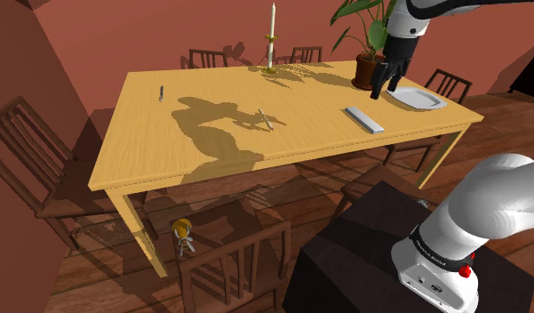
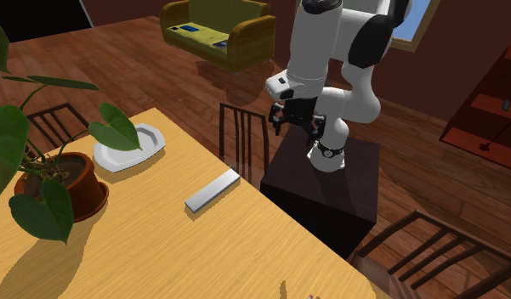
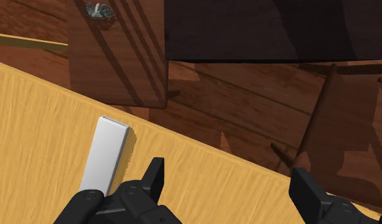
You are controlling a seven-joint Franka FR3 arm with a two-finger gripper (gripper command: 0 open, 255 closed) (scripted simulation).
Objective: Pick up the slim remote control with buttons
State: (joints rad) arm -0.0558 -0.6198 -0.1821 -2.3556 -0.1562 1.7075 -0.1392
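The remote (image 1: 363, 119) is a slim, plain pale-grey bar lying flat on the yellow wooden table (image 1: 220, 133), close to the edge nearest the stand. My black gripper (image 1: 385, 89) hangs above it, open, on the side of the remote away from a white plate (image 1: 416, 98). In the second exterior view the remote (image 2: 212, 189) lies on the table and the gripper (image 2: 298, 126) is high over the table's edge. In the wrist view the remote (image 3: 107, 156) lies just outside one finger (image 3: 154, 177), not between the two; the gripper (image 3: 229, 183) holds nothing.
A potted plant (image 1: 371, 44) and a candlestick (image 1: 272, 40) stand at the table's far side. A pen (image 1: 161, 92) and another thin item (image 1: 266, 119) lie on the table. Chairs (image 2: 243, 140) ring the table. A small figure (image 1: 183, 236) stands on a chair's seat.
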